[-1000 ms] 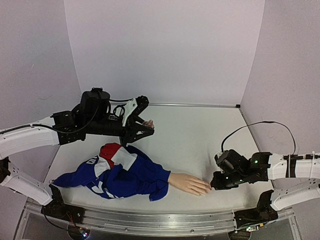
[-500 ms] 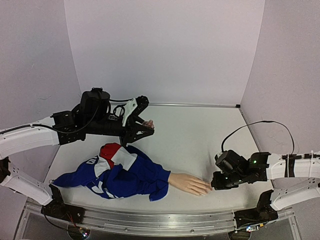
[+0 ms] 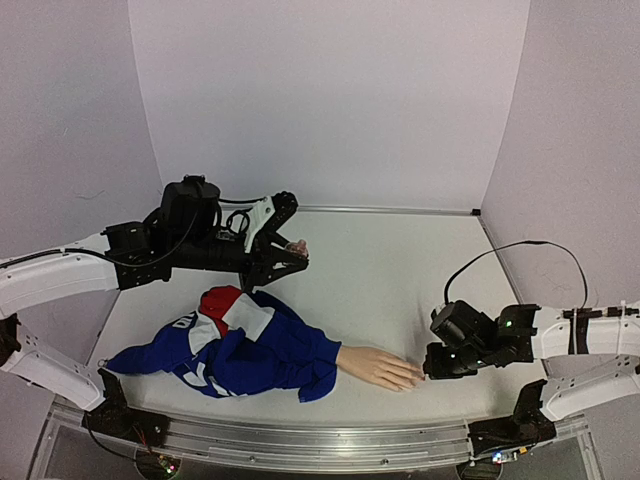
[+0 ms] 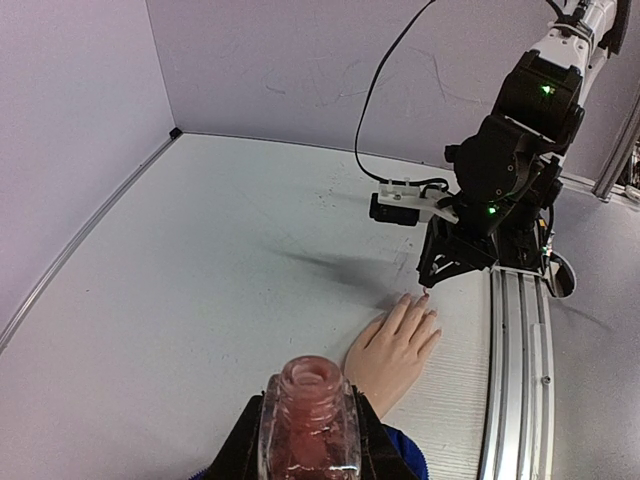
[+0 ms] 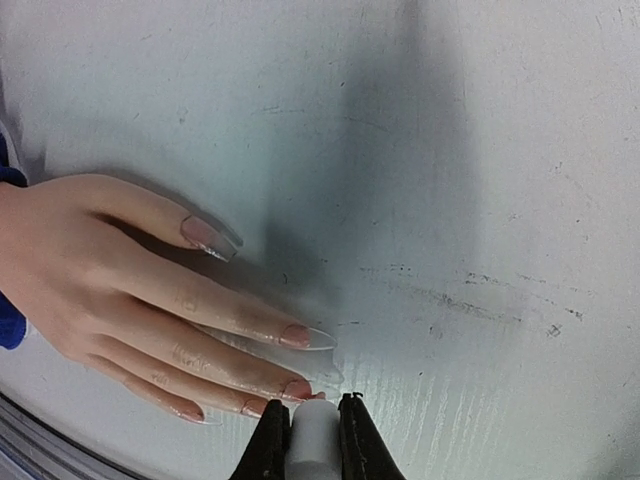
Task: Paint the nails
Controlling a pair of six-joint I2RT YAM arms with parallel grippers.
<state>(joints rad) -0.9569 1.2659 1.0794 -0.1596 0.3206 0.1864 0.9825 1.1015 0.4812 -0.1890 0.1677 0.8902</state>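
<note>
Right gripper (image 3: 431, 368) barely shifted; stayed clamped on white brush handle (image 5: 314, 440), just beside nails (image 5: 296, 336) of mannequin hand (image 3: 375, 367) near front edge. Left gripper (image 3: 296, 253) gripped open polish bottle (image 4: 308, 415).

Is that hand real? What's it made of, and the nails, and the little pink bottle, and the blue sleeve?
Not real. The hand looks like smooth, slightly glossy beige plastic or rubber, one even colour. The nails seem clear, glossy plastic tips: long and see-through at the ends. The bottle looks like glass: shiny, pinkish, see-through. The sleeve is soft cloth, it wrinkles.
</note>
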